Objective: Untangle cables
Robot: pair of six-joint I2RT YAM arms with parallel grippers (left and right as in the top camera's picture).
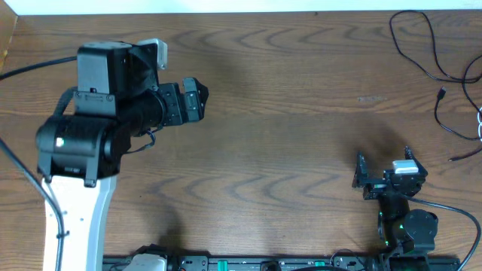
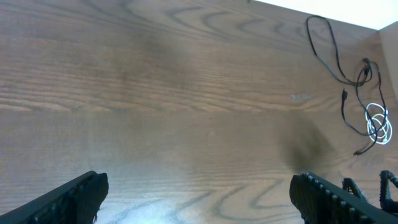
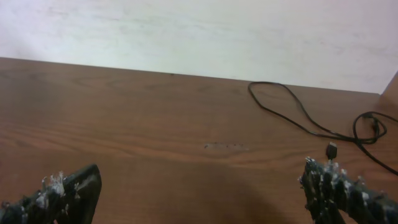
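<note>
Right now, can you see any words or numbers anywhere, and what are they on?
There are no words, numbers or signs that can be read in any view.
Pale smudge on the brown wooden table: too faint to tell if it is writing.
Thin black cable and thin white cable: no labels show.
Black-and-white robot arm: no readable label.

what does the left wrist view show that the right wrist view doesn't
Only the left wrist view shows the white cable, coiled at the far right, and the open left gripper. Only the right wrist view shows pale flecks on the fingers of the open right gripper. Both show the black cable lying loose on the wooden table.
</note>
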